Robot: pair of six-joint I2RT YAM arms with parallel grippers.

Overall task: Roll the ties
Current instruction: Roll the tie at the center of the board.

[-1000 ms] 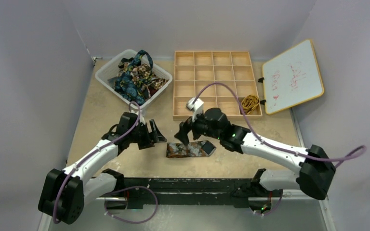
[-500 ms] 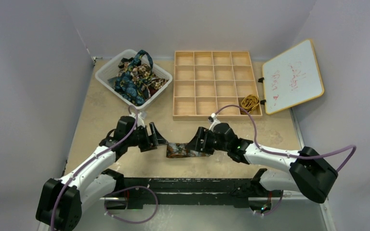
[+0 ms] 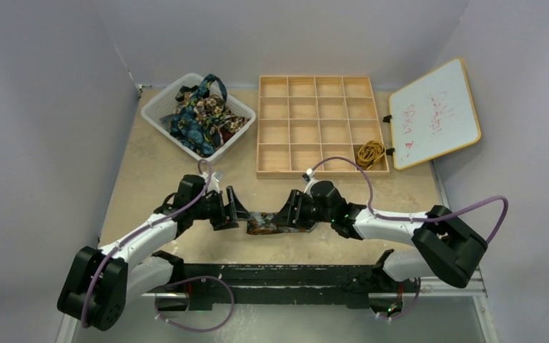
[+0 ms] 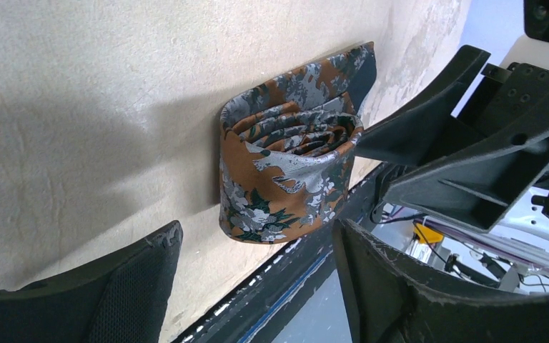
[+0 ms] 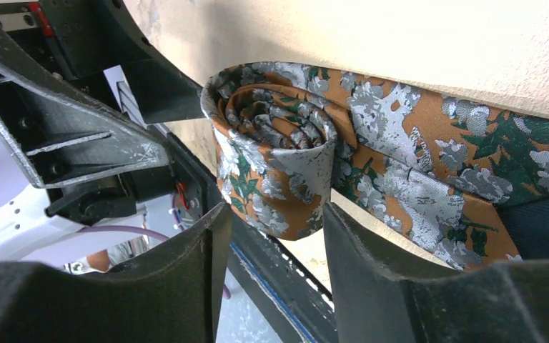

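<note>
A dark brown tie with orange and grey blotches (image 3: 268, 223) lies near the table's front edge. Its left end is rolled up and its right part lies flat. The roll shows in the left wrist view (image 4: 289, 175) and the right wrist view (image 5: 279, 157). My left gripper (image 3: 237, 214) is open just left of the roll, its fingers (image 4: 114, 293) apart and holding nothing. My right gripper (image 3: 288, 213) is low over the tie from the right. Its jaws are open, with the roll's near end between the fingertips (image 5: 414, 286).
A white basket (image 3: 159, 107) at the back left holds several more ties (image 3: 200, 114). A wooden compartment tray (image 3: 322, 86) stands behind, with a gold tie (image 3: 370, 151) in its near right cell. A whiteboard leans at the right. A black rail (image 3: 286, 275) runs along the front edge.
My right gripper has come down onto the tie, from a raised pose. My left gripper has moved right, closer to the roll's left end. The tie has stayed in place.
</note>
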